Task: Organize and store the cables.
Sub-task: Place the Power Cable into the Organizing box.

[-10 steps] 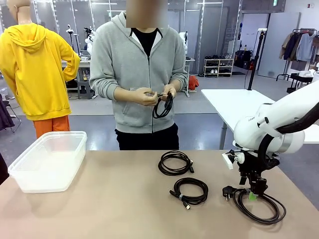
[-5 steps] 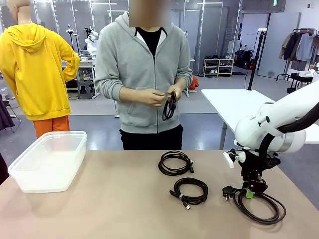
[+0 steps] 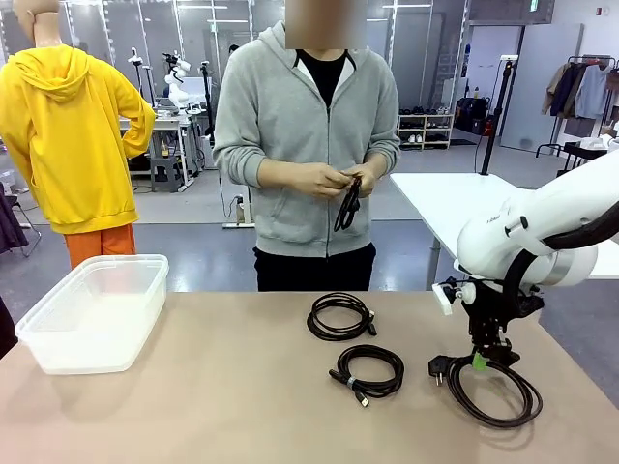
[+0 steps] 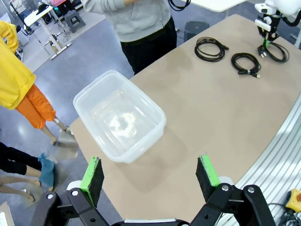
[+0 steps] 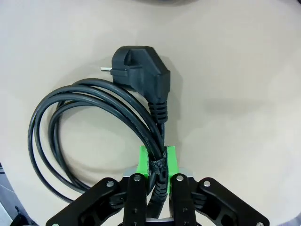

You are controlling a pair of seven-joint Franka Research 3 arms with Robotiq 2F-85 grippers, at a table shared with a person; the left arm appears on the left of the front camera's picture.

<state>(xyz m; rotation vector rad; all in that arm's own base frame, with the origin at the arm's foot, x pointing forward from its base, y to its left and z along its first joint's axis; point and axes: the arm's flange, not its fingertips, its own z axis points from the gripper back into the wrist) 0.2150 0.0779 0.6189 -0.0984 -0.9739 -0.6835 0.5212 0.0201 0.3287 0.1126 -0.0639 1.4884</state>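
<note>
The right pincer [image 5: 157, 162] pinches the thick cable [image 5: 70, 122] just below its plug [image 5: 141, 70], with the loops hanging just above the worktop [image 3: 213, 387] at the robot's right. Toward the middle lie a near coil [image 3: 368, 371] and a far coil [image 3: 340, 316], set apart. The person's hands [image 3: 334, 180] hold a fourth coil [image 3: 347, 205]. The left pincer [image 4: 150, 174] hangs spread above the worktop's edge, near a clear tub [image 4: 139, 95].

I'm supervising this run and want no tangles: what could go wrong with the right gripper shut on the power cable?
The right gripper pinches the power cable at one spot beside its plug; lifted, the loops may sag and swing. Carried toward the container, they could snag the small coil lying alongside.
</note>
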